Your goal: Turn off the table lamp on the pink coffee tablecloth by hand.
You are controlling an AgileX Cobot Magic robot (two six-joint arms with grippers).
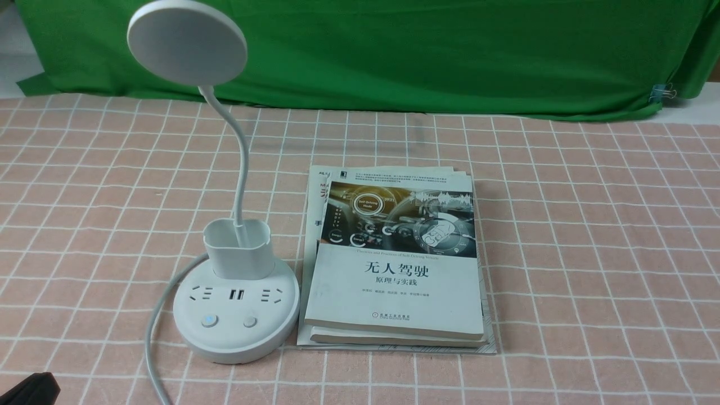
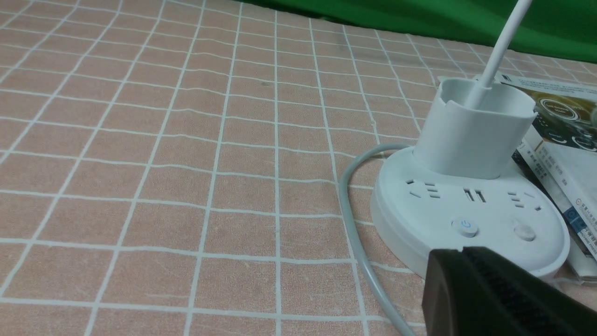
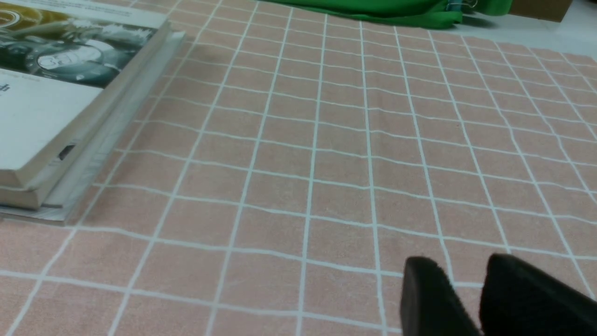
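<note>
- L gripper (image 2: pixel 471 280): on my L wrist cam I see its black fingers packed together as one dark mass, no gap between them, so pressed together, nothing pinched. It hangs over the cloth, apart from the lamp base, tip only overlapping the base's front rim in this view; it doesn't touch.
- Same L gripper (image 1: pixel 31 388) in front cam: only a black corner at the bottom-left edge, low over the cloth, apart from the lamp.
- R gripper (image 3: pixel 466 289): R wrist cam shows two black fingers with a narrow gap of cloth between, so slightly spread, holding nothing. It's low over bare cloth, well apart from the books. Not visible in front cam.
- Table lamp (image 1: pixel 236 304): white, stands upright on the left-centre of the cloth. Round base w/ sockets and two buttons on top; the left button (image 2: pixel 465 227) shows a blue ring/glow, the right button (image 2: pixel 524 232) is plain.
- Cup holder (image 1: pixel 238 247) sits at the back of the base; thin neck rises out of it and bends left to the flat disc head (image 1: pixel 187 42).
- Grey cord (image 1: pixel 154 332) leaves the base's left side and curves toward me.
- Stack of books (image 1: pixel 394 264): just beside the lamp base on its right, lying flat.
- Pink coffee tablecloth (image 1: pixel 590 253): white grid, covers the whole table; green backdrop (image 1: pixel 422 50) behind it.
</note>
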